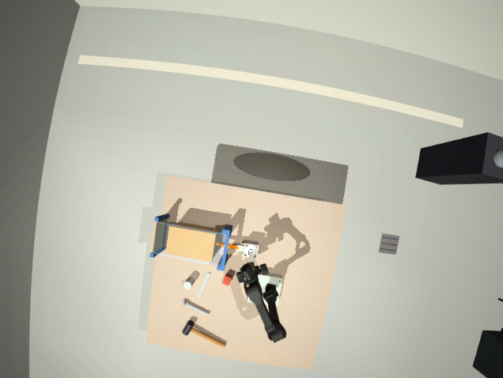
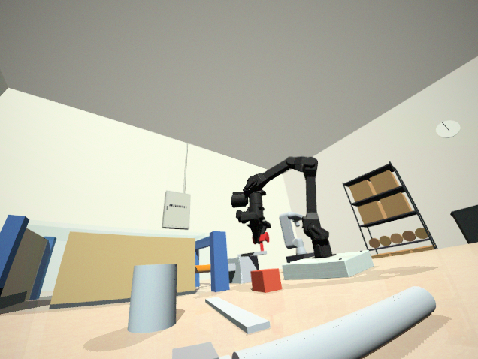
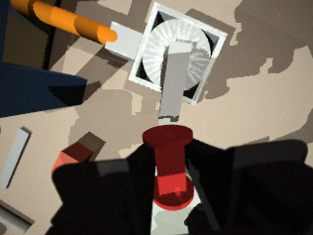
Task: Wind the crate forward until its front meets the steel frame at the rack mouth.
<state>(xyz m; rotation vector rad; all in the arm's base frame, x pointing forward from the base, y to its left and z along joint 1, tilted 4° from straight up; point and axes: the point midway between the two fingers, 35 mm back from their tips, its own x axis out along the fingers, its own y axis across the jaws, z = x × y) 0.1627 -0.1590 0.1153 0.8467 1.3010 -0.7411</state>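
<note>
Beside the winch (image 1: 244,244) (image 2: 243,269) (image 3: 149,58) (quite near) sits a red block (image 1: 227,277) (image 2: 266,280) (image 3: 74,157).

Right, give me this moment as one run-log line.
claw: shut on red knob | handle: on winch | crate: flat, short of front frame

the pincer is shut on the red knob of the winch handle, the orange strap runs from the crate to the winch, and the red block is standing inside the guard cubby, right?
Not quite: the red block sits on the bench outside the guard cubby, as the top view shows. The rest stands.
</note>
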